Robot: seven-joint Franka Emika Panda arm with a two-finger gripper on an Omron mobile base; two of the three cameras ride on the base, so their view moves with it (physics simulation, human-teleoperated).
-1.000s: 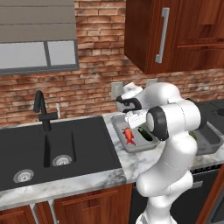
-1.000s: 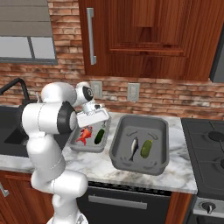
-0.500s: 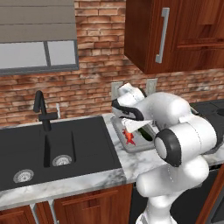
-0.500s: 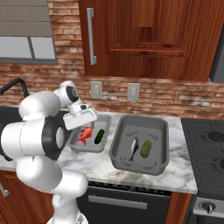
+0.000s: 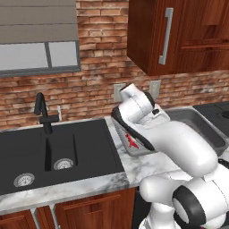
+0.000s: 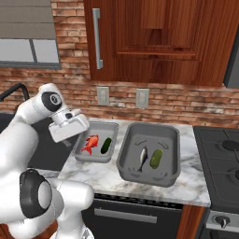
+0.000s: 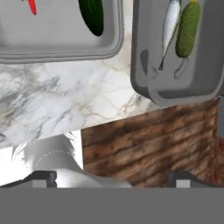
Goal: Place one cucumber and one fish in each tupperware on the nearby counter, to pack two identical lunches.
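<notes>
The counter [image 6: 107,170] carries both tubs side by side, the larger tub [image 6: 172,135] nearer the stove end, holding a silver fish [image 6: 142,158] and a cucumber [image 6: 156,158]. The smaller tub [image 6: 112,126], toward the sink end, holds a red fish [image 6: 90,144] and a dark cucumber [image 6: 106,145]. The gripper [image 6: 70,129] hangs at its outer edge, jaws wide, empty; a careless swing there could knock that tub.

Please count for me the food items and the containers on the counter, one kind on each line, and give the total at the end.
Fish: 2, a red fish in the small tub and a silver fish in the large tub
Cucumbers: 2, a dark cucumber in the small tub and a lighter cucumber in the large tub
Tubs: 2
Total: 6
</notes>
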